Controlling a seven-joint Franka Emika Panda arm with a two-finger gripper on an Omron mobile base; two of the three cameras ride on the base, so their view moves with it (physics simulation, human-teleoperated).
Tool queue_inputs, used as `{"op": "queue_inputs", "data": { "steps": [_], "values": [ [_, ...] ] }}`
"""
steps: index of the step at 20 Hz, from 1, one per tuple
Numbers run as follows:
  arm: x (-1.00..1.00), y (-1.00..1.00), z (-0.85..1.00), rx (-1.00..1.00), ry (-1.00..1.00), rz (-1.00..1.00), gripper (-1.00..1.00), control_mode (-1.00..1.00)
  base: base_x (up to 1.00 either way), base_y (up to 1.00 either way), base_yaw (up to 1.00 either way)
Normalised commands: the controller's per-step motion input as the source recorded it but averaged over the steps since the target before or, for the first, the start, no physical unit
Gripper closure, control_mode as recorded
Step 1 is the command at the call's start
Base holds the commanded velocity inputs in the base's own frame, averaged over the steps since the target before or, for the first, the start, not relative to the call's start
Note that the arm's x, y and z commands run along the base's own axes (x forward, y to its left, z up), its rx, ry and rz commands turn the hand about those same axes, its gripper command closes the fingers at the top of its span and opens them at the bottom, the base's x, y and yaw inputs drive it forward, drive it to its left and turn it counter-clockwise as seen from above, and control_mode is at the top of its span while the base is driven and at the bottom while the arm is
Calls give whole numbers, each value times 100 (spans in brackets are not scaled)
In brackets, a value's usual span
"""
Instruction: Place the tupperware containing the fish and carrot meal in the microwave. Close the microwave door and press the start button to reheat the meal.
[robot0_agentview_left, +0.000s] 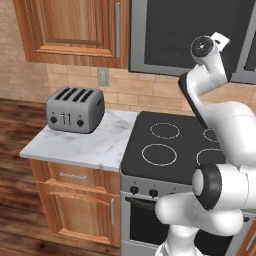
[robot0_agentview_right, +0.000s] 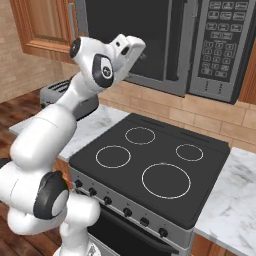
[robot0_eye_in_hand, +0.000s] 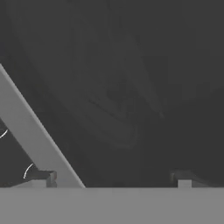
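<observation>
door (robot0_agentview_right: 131, 40): the microwave door looks shut or very nearly so, its dark glass facing the room above the back edge of the stove; whether it has latched I cannot tell. In the hand view the glass (robot0_eye_in_hand: 131, 87) sits close in front of the hand.
door axis: wide panel, long side level; a dark vertical bar, likely the handle (robot0_agentview_right: 176, 40), stands at its right end, next to the keypad.
microwave (robot0_agentview_right: 165, 45): hangs over the stove between wooden cabinets; the keypad (robot0_agentview_right: 221, 42) takes up its right end, and the start button is too small to pick out.
tub: I cannot make out the tupperware or the meal; if they are inside, the dark glass hides them.
gripper (robot0_agentview_right: 136, 50): fully open, holding nothing; it is raised to the door's left half, close to the glass, though contact cannot be judged. Finger tips (robot0_eye_in_hand: 43, 177) show wide apart.
key relation: the keypad lies well to the gripper's right, beyond the handle, at about the same height.
next move, as I judge it: travel right along the front, then press forward at the keypad.
stove (robot0_agentview_right: 150, 165): bare black top directly under the hand.
toaster (robot0_agentview_left: 75, 109): on the worktop left of the stove, well clear.
</observation>
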Motion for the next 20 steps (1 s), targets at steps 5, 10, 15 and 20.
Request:
{"op": "queue_inputs", "data": {
  "steps": [5, 10, 15, 20],
  "values": [
    [100, -44, 0, 0, -1, 31, -100, -100, 0, 0, 0],
    [58, -34, 0, -2, 0, 25, -100, -100, 0, 0, 0],
    [-75, 17, -10, -23, -14, 14, -100, -100, 0, 0, 0],
    [-89, 34, 27, -4, -12, 1, -100, -100, 0, 0, 0]
  ]
}}
